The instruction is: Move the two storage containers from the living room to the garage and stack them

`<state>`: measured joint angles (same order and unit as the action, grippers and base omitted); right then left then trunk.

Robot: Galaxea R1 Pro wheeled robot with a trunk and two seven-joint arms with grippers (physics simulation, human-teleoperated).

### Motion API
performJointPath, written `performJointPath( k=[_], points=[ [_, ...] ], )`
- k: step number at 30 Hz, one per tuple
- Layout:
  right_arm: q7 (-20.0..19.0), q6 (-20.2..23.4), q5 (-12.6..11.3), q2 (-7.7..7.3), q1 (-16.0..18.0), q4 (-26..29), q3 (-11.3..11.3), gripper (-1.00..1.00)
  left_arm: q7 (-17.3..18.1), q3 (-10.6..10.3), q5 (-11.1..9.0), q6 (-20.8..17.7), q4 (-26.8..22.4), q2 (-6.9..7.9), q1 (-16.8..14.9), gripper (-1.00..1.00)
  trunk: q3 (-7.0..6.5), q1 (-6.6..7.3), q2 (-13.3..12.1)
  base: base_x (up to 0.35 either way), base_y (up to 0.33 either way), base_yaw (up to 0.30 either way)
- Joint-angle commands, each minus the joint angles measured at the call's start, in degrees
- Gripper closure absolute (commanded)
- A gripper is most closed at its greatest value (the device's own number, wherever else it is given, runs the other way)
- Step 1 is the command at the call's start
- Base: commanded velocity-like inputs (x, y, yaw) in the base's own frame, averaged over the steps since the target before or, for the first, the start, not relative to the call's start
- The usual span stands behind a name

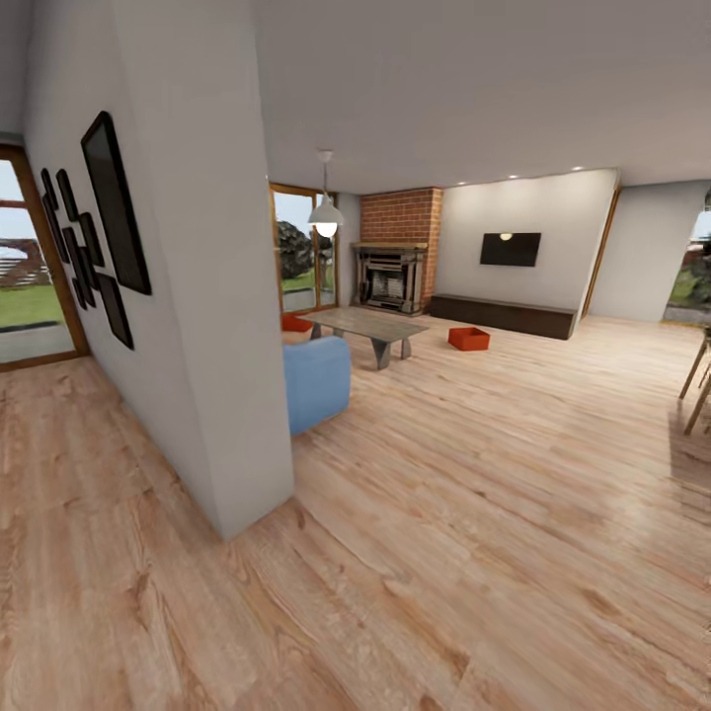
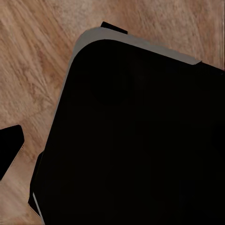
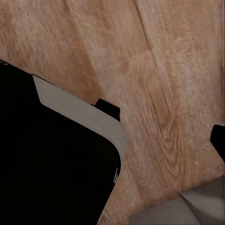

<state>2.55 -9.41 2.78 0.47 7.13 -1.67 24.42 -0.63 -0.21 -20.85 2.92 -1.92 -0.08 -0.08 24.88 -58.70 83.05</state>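
Claw state on either arm: cannot tell, wrist views show mostly dark robot body over wood floor (image 3: 164,70). One storage container (image 1: 469,339) sits by the low cabinet (image 1: 504,314), another (image 1: 295,323) behind the sofa (image 1: 317,382). Risk: base clipping the wall corner (image 1: 259,494) en route.

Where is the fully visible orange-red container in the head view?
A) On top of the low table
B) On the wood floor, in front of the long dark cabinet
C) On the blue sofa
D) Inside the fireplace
B: the orange-red container sits on the wood floor, just in front of the long dark cabinet under the wall screen.
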Motion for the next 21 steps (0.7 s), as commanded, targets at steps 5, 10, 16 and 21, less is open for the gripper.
performJointPath(
  k=[5,10,16,21],
  points=[
    [0.2,-0.3,0.3,-0.1,0.1,-0.2,0.1,-1.0,-0.1,-0.1,-0.2,0.1,0.0,-0.01,0.0,-1.0,0.06,-0.03,0.0,0.325,0.0,-0.279],
    [0.2,-0.3,0.3,-0.14,0.1,-0.2,0.1,-1.0,-0.1,-0.1,-0.2,0.1,0.0,-0.01,0.0,-1.0,0.13,-0.03,0.0,0.325,0.0,-0.282],
    [0.2,-0.4,0.4,-0.24,0.1,-0.2,0.1,-1.0,-0.1,-0.1,-0.2,0.1,0.0,-0.01,0.0,-1.0,0.33,-0.03,0.0,0.325,0.0,-0.274],
    [0.2,-0.6,0.5,-0.38,0.1,-0.2,0.1,-1.0,-0.1,-0.1,-0.2,0.1,0.0,-0.01,0.0,-1.0,0.65,-0.03,0.0,0.325,0.0,-0.209]
  ],
)
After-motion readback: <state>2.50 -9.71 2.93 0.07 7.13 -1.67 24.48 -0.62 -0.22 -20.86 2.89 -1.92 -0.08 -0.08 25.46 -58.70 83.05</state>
